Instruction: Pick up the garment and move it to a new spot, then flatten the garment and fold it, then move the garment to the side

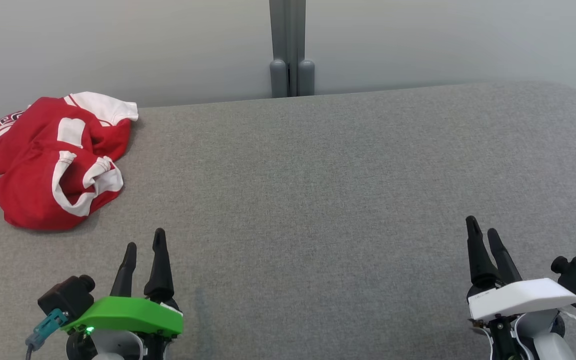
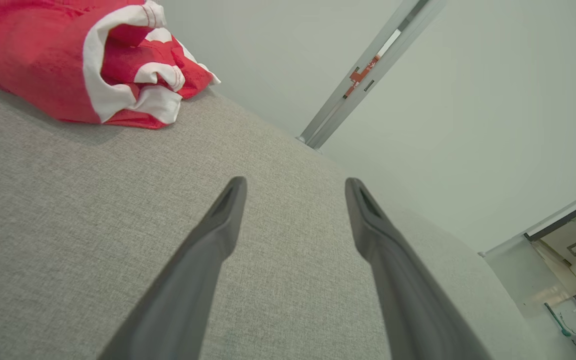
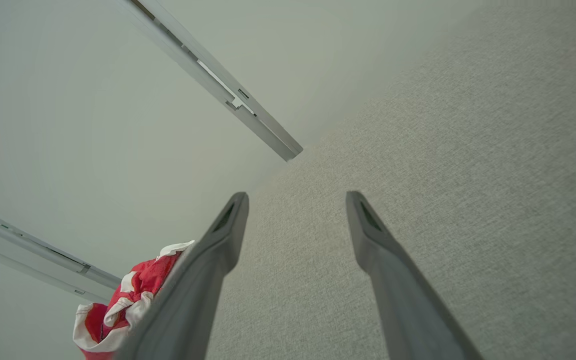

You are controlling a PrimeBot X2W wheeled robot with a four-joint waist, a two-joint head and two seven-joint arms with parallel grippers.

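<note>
A crumpled red garment [image 1: 48,160] with white trim lies in a heap at the far left of the grey fabric surface [image 1: 318,190]. It fills the upper left of the left wrist view as the garment [image 2: 73,60] and peeks from behind a finger at the lower left of the right wrist view as the garment [image 3: 118,310]. My left gripper [image 1: 144,239] rests at the lower left, open and empty, a short way below and right of the heap. Far from it, at the lower right, my right gripper [image 1: 483,226] is open and holds nothing.
A pale wall runs behind the surface, with a grey vertical post [image 1: 288,50] at its middle. The surface's right end curves away at the far right [image 1: 568,100]. Wide bare fabric lies between the two grippers.
</note>
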